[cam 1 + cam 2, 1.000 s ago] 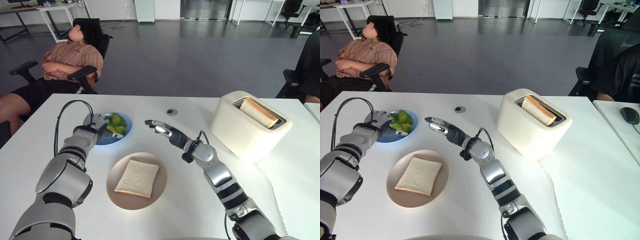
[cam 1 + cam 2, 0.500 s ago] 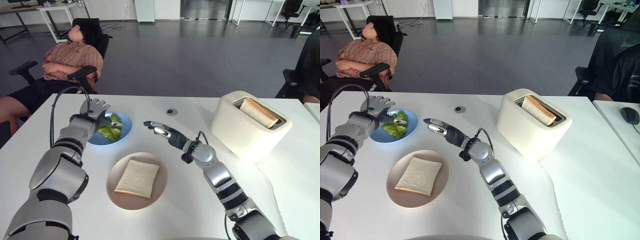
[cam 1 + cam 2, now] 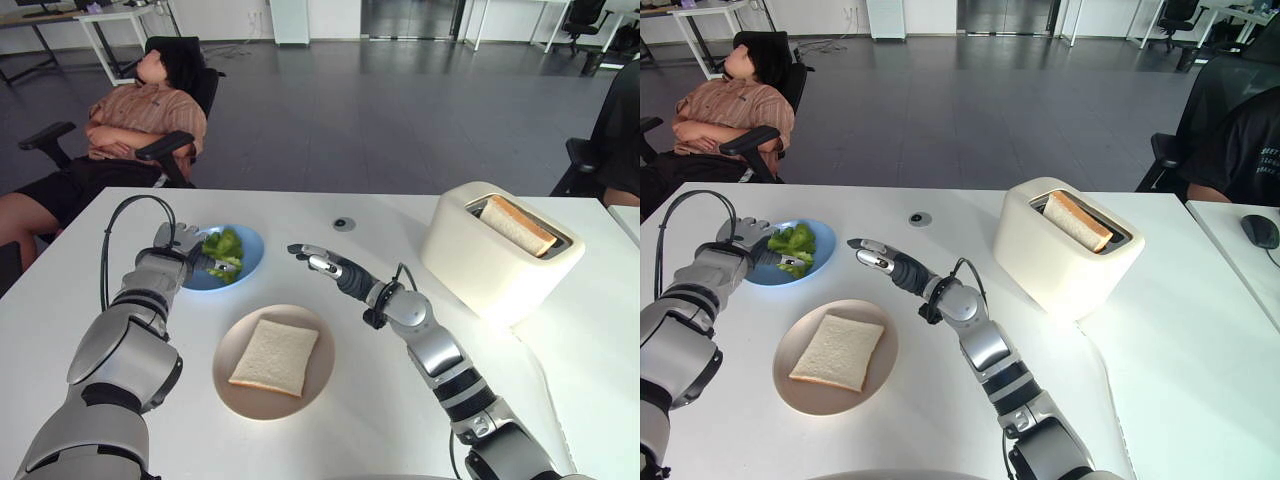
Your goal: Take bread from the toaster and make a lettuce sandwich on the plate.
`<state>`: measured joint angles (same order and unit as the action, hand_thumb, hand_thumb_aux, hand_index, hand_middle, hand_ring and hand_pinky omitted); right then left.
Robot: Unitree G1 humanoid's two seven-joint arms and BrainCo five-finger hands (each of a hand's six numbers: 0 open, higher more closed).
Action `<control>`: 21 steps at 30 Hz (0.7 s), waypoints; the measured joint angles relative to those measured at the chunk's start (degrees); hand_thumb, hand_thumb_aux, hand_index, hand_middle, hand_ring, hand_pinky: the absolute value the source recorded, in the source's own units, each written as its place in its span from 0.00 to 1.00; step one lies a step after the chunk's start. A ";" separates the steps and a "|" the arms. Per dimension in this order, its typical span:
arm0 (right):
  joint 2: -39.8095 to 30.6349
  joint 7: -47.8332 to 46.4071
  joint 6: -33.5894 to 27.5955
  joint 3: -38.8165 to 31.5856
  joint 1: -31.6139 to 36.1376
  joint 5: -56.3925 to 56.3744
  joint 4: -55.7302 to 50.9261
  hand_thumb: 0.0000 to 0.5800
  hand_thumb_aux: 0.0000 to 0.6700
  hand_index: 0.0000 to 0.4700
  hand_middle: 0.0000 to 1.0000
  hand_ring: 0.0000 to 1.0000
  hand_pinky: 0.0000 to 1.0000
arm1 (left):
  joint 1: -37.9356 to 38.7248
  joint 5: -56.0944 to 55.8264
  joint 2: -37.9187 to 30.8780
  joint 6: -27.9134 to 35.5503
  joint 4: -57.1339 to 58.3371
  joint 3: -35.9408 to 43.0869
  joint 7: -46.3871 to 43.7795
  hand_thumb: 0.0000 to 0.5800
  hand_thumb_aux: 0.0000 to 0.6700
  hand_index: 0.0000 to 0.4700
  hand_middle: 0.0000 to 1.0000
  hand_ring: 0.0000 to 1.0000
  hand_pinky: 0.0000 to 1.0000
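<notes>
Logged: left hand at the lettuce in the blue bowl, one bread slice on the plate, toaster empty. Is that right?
No: the toaster holds a bread slice, plain in the left eye view. The rest is right, with the left hand at the lettuce.

green lettuce (image 3: 222, 246), blue bowl (image 3: 250, 250)

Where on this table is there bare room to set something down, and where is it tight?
Bare: the table between the plate and the toaster, crossed by the right arm, and the near-right corner before the toaster. Crowded: far left, where the left hand is at the lettuce in the blue dish, with the right hand close beside.
</notes>
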<state>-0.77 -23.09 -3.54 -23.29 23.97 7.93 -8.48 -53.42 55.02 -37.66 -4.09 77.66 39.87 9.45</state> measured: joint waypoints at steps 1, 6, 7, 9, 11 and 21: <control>-0.08 0.03 0.00 0.00 0.00 0.00 0.00 0.00 0.00 0.00 0.00 0.00 0.00 | 0.01 0.03 0.47 0.06 0.10 0.04 -0.12 0.00 0.00 0.00 0.00 0.00 0.00; -0.33 0.14 0.02 0.05 0.00 0.00 0.00 0.00 0.00 0.00 0.00 0.00 0.00 | 1.35 -0.73 2.45 -0.38 0.69 -0.07 -2.20 1.00 1.00 1.00 0.00 0.00 0.00; -0.39 0.14 0.03 0.06 0.00 0.00 0.00 0.00 0.00 0.00 0.00 0.00 0.00 | 1.55 -1.67 3.00 -0.63 0.68 -0.43 -2.12 1.00 1.00 1.00 0.00 0.00 0.00; -0.45 0.18 0.06 0.14 0.00 0.00 0.05 0.00 0.00 0.00 0.00 0.00 0.00 | 1.53 -1.96 3.23 -0.77 0.16 -0.54 -1.88 1.00 1.00 1.00 0.00 0.00 0.00; -0.46 0.34 0.07 0.16 0.00 0.00 0.15 0.00 0.00 0.00 0.00 0.00 0.00 | 1.62 -1.95 3.28 -0.76 0.62 -0.29 -2.08 1.00 1.00 1.00 0.00 0.00 0.00; -0.46 0.88 0.46 0.23 0.00 0.00 0.43 0.00 0.00 0.00 0.00 0.00 0.00 | 1.91 -2.27 2.94 -1.72 0.79 -0.47 -1.56 1.00 1.00 1.00 0.00 0.00 0.00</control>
<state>-1.23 -22.21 -3.08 -23.06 23.97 7.92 -8.05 -51.51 52.75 -34.72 -5.81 78.46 39.39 7.89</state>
